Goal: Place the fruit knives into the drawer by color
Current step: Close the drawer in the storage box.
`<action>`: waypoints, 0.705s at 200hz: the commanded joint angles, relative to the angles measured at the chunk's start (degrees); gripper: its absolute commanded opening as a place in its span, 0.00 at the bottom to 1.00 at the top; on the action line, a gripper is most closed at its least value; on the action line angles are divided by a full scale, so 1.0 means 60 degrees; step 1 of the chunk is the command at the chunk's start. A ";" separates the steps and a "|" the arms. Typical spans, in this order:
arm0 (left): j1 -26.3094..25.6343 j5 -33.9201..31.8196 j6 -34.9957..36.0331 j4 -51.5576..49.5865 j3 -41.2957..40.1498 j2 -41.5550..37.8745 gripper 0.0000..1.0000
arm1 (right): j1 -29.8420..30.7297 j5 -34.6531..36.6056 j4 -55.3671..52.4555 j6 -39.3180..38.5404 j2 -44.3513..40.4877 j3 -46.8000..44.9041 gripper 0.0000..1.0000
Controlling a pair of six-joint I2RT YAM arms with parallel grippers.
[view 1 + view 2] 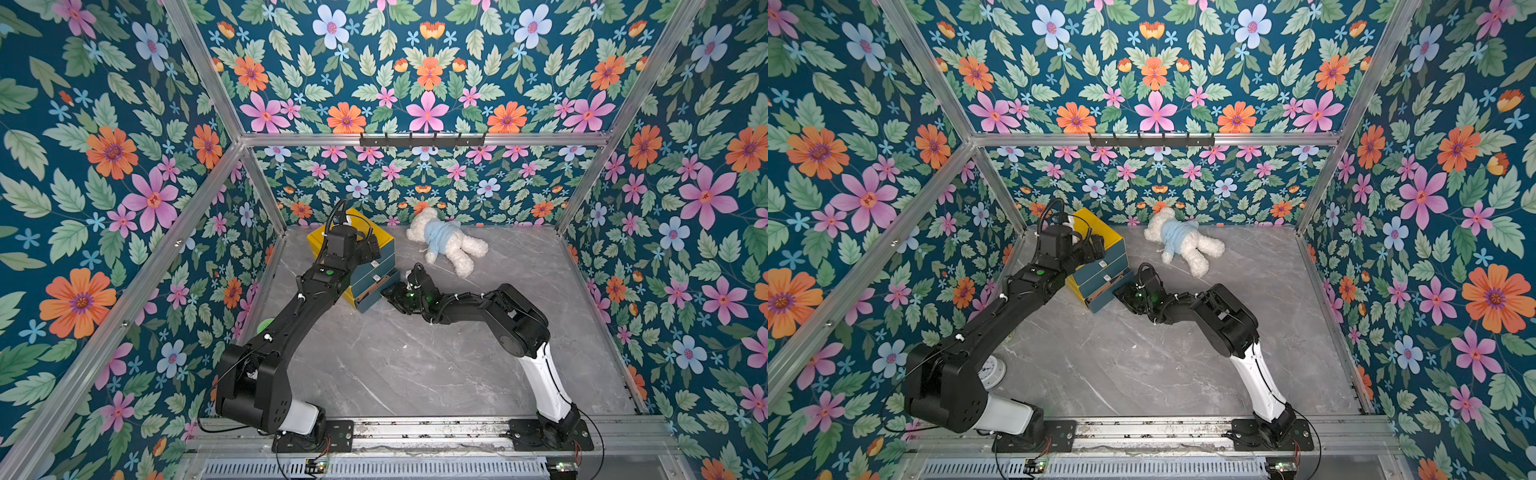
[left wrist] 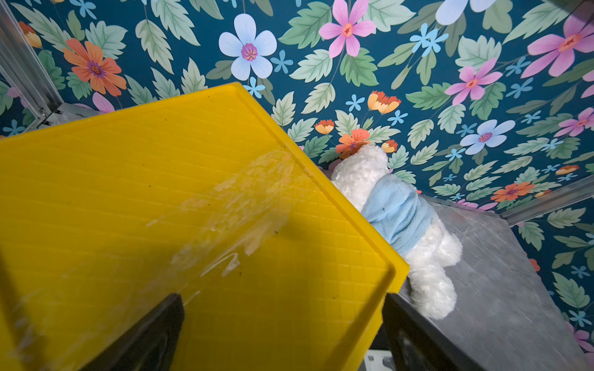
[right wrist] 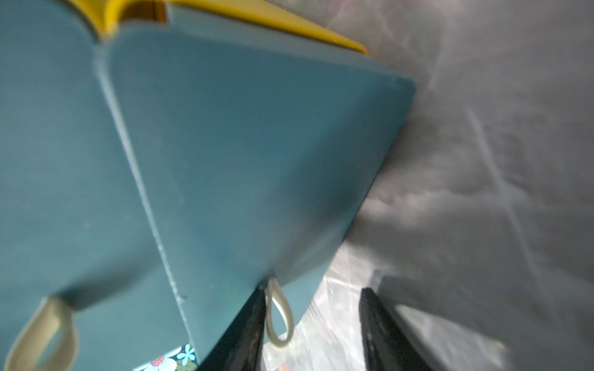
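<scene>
While the left gripper hangs spread wide over the yellow drawer unit at the table's far-left corner, the right gripper is low at the bottom drawer. Its fingers are parted, with the pale loop pull between them, brushing one finger, unpinched. That drawer sits out a crack!

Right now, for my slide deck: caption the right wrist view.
Open right gripper straddling the beige loop pull of a teal drawer, grey table beyond.

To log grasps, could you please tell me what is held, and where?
Nothing is gripped: the right gripper stands open around the pull loop; the left gripper is open too.
</scene>
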 commanded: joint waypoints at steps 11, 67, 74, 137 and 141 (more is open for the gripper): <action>0.0011 0.0540 -0.0482 -0.1617 -0.0348 0.0163 0.99 | -0.0005 -0.0038 0.0391 0.0613 0.0337 0.0419 0.50; 0.0001 0.0602 -0.0503 -0.1520 -0.0428 0.0208 0.99 | -0.0012 -0.0096 0.0714 0.0732 0.0438 0.0419 0.51; 0.0001 0.0602 -0.0504 -0.1512 -0.0414 0.0208 0.99 | -0.0018 -0.0082 0.0780 0.0729 0.0368 0.0323 0.51; 0.0017 0.0392 -0.0403 -0.1570 -0.0031 0.0027 0.99 | -0.0010 -0.0042 0.1324 0.0610 -0.0490 -0.0690 0.55; 0.0015 0.0363 -0.0388 -0.1588 0.0045 0.0007 0.99 | -0.0019 -0.0021 0.1355 0.0595 -0.0588 -0.0791 0.55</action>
